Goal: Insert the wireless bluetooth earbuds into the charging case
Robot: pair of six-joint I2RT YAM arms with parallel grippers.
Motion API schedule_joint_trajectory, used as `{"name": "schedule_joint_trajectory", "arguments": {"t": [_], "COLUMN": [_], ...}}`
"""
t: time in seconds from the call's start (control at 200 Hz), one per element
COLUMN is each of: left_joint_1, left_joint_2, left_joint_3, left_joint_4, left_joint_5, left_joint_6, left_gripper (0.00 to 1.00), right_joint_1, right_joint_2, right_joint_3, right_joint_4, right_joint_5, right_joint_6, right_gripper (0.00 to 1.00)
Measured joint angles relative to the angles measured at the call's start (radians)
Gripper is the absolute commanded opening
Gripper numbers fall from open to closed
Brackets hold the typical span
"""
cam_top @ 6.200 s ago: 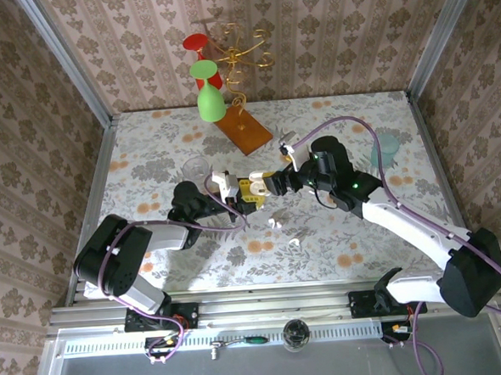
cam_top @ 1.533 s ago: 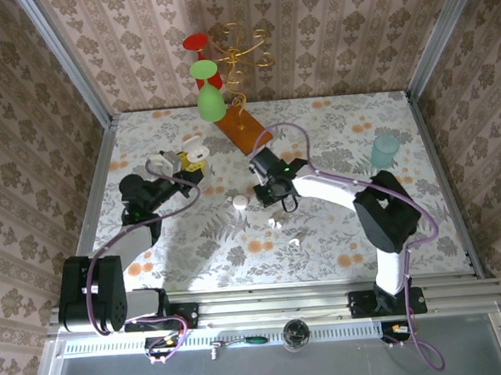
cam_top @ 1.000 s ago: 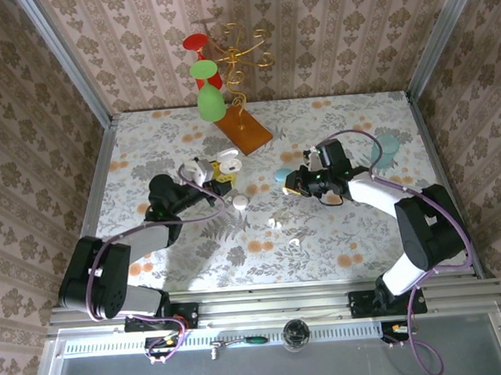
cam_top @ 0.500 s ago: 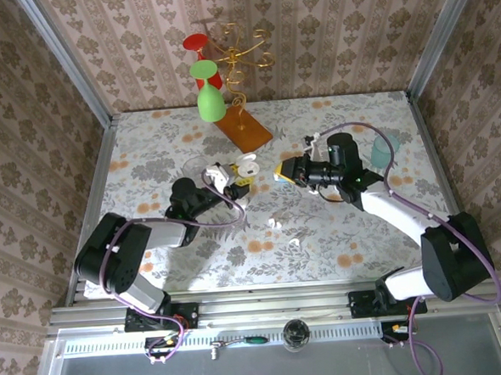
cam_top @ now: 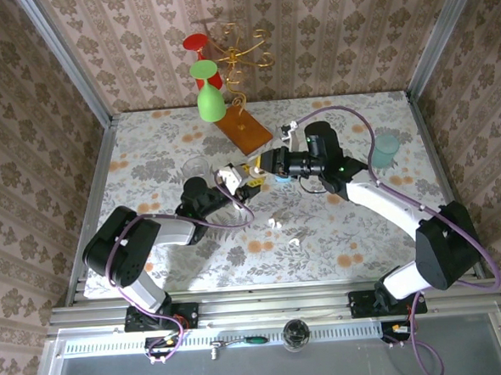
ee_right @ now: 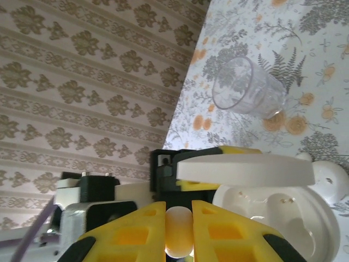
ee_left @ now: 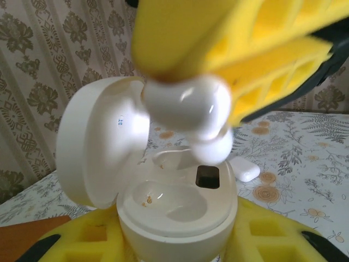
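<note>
The right fingers (ee_right: 128, 232) are pinching a white earbud (ee_right: 179, 233) between them, probably so it can go straight down into a well. Just below them, the left fingers (ee_left: 262, 234) are clamping the charging case (ee_left: 174, 210) by its base, with its lid (ee_left: 90, 147) tipped back so the wells are facing up. Beyond the case, a closed white case is lying on the table (ee_left: 305, 164).

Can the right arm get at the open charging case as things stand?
Probably yes: the right tool, shut on an earbud, hangs just above the case, its sockets empty, lid swung back; nothing lies between.
</note>
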Motion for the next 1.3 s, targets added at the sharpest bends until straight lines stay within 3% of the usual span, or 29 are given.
{"name": "schedule_joint_trajectory", "arguments": {"t": [0.41,0.635,0.995,1.3], "left_joint_1": [-0.017,-0.024,-0.032,-0.026], "left_joint_2": [0.000,0.000,0.000,-0.001], "left_joint_3": [0.012,0.019,0.023,0.024], "left_joint_4": [-0.008,-0.026,-0.070,-0.051], "left_joint_5": [-0.018,-0.037,-0.041,-0.041], "left_joint_6": [-0.002,-0.009,-0.009,-0.010], "left_gripper": [0.30,0.30,0.30,0.30], "right_joint_1": [0.003,0.003,0.005,0.003], "right_joint_2": [0.031,0.032,0.032,-0.046], "right_joint_3": [0.025,0.029,0.032,0.021], "right_joint_4": [-0.051,-0.059,-0.101,-0.140], "right_joint_5": [0.028,0.037,0.066,0.097], "right_joint_6": [-0.053,-0.076,-0.107,-0.161], "right_gripper": [0.18,0.26,0.29,0.44]}}
